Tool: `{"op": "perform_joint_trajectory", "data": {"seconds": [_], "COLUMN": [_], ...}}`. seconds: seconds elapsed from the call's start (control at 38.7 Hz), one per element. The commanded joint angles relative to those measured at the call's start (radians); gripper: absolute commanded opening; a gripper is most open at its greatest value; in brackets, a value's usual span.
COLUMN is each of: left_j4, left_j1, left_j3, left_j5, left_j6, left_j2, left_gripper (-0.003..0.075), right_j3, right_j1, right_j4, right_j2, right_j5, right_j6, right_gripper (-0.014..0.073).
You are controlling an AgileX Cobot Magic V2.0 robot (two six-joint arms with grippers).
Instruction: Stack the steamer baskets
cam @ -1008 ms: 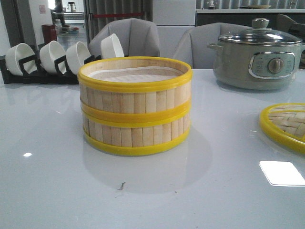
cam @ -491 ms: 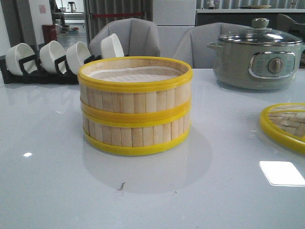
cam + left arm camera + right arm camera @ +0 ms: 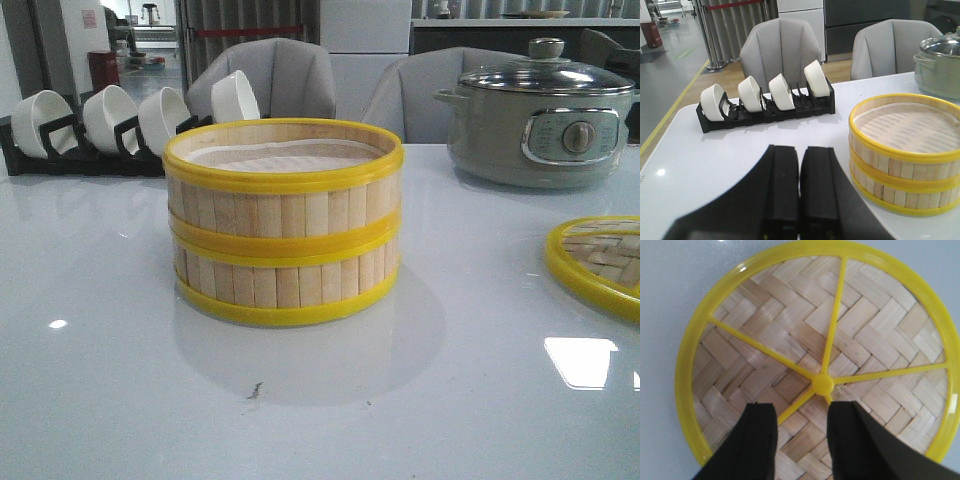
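A glossy white table (image 3: 110, 400) in a room with grey chairs is shown. The left gripper (image 3: 799, 200) is seen closed and empty beside the steamer baskets (image 3: 283, 222), which are stacked one on the other, rims aligned, presumably finished. The right gripper (image 3: 800, 440) is held open above the woven lid (image 3: 820, 347), perhaps as cover.

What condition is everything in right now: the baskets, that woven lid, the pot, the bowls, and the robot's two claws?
Steamer baskets: stacked one on the other, top open.
Woven lid: flat on the table, off the baskets.
Electric pot: glass lid on.
Bowls: four, on edge in a black rack.
Left gripper: shut, empty.
Right gripper: open, over the lid.
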Motion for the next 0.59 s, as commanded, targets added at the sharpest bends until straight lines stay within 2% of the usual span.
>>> {"op": "perform_joint_trajectory", "data": {"seconds": [0.0,0.57], "left_j4": [0.001,0.001], "left_j1": [0.000,0.000], "left_j3": [-0.028,-0.028], "left_j5": [-0.091,-0.091], "left_j6": [-0.009,-0.009], "left_j2": [0.012,0.012], "left_gripper": [0.0085,0.0085], "right_j3": [-0.035,-0.035], "right_j1": [-0.006,-0.027], "right_j4": [-0.022,-0.025], "right_j2": [-0.026,0.009], "right_j5": [-0.023,-0.096], "right_j6": [-0.012,-0.012], "right_gripper": [0.0358,0.0358]}}
